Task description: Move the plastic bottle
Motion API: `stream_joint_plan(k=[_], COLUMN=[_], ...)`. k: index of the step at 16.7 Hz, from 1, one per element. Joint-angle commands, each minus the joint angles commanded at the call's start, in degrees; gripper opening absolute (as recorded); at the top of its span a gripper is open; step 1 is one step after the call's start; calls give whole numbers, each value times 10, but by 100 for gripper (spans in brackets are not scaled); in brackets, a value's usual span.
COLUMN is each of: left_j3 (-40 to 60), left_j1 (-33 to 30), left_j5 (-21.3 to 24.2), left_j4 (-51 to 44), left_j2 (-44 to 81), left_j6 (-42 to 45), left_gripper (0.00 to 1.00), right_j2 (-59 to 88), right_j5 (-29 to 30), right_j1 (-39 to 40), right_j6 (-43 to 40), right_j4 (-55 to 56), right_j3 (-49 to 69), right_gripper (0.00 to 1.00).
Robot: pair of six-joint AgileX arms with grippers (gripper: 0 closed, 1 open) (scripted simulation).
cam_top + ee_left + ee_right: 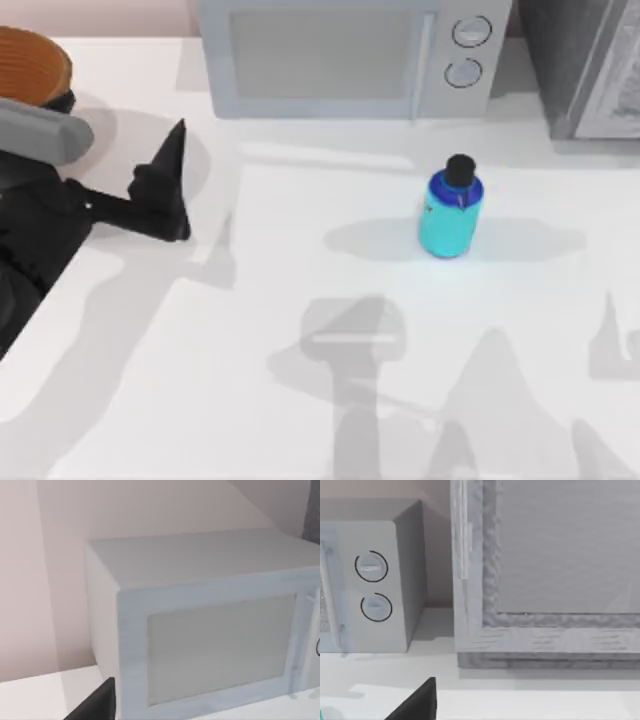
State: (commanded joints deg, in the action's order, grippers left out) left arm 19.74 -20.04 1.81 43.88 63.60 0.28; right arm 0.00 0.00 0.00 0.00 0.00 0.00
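Note:
The plastic bottle stands upright on the white table, right of centre and in front of the microwave. It has a cyan body, a darker blue shoulder and a black cap. My left gripper hovers at the table's left side, far from the bottle, open and holding nothing. One of its dark fingers shows in the left wrist view. A dark part of my right gripper shows in the right wrist view, facing the back of the table. A sliver of cyan sits at that view's edge.
A white microwave stands along the back edge, its two dials facing forward. A grey cabinet stands to its right. An orange wicker basket sits at the back left corner. Arm shadows fall across the table's front.

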Motion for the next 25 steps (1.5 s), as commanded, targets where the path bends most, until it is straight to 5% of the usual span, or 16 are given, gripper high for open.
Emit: stream_joint_plan(k=[13,25], left_j3=[196,233], left_j1=[-200,-235], left_j5=[18,21], left_j4=[437,517], left_j2=[635,753], left_j6=[3,4], left_gripper=[100,100], right_j2=[0,0], right_j5=[0,0], right_j1=[0,0], right_j6=[0,0], right_j4=[0,0], right_j3=[0,0], right_gripper=[100,100])
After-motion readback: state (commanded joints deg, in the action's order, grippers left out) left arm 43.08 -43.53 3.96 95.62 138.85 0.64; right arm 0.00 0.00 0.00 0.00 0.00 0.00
